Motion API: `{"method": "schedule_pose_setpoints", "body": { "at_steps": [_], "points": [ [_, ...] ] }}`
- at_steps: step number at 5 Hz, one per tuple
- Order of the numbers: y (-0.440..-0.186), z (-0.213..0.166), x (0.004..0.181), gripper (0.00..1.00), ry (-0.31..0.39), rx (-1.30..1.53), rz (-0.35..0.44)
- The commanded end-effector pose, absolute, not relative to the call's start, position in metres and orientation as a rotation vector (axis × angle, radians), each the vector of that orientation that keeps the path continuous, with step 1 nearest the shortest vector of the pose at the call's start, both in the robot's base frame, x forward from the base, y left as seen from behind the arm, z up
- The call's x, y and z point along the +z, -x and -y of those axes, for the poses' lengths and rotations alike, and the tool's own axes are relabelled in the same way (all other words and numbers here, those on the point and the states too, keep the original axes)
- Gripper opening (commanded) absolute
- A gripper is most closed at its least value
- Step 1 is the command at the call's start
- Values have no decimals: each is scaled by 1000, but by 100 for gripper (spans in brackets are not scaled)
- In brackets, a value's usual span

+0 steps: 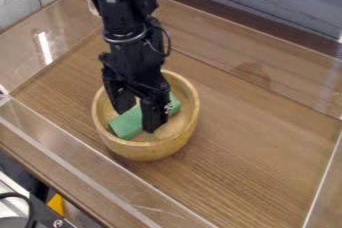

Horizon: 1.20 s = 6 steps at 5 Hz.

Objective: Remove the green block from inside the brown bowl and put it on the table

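Note:
The green block lies tilted inside the brown bowl, which sits on the table left of centre. My black gripper points straight down into the bowl, its fingers open and standing on either side of the block's middle. The fingers hide part of the block; a second green patch shows at the right of them. Whether the pads touch the block I cannot tell.
Low clear acrylic walls border the tabletop on all sides. The arm rises from the bowl toward the upper left. Bare wood stretches to the right and front of the bowl.

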<state>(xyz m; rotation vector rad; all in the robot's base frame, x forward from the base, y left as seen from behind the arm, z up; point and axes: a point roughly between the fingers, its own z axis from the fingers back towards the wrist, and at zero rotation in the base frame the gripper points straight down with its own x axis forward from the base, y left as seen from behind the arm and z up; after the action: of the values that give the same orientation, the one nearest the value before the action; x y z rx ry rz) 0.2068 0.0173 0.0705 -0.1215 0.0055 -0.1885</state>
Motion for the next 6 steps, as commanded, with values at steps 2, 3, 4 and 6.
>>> {"method": "schedule_pose_setpoints", "body": {
  "at_steps": [2,3,4,6],
  "points": [
    [-213,-22,61,100,96,-220,34],
    [-220,-22,49,100,87,-242,39],
    [-227,-21,35,100,78,-260,43],
    [-228,-26,31,100,76,-278,36]
  ]
}}
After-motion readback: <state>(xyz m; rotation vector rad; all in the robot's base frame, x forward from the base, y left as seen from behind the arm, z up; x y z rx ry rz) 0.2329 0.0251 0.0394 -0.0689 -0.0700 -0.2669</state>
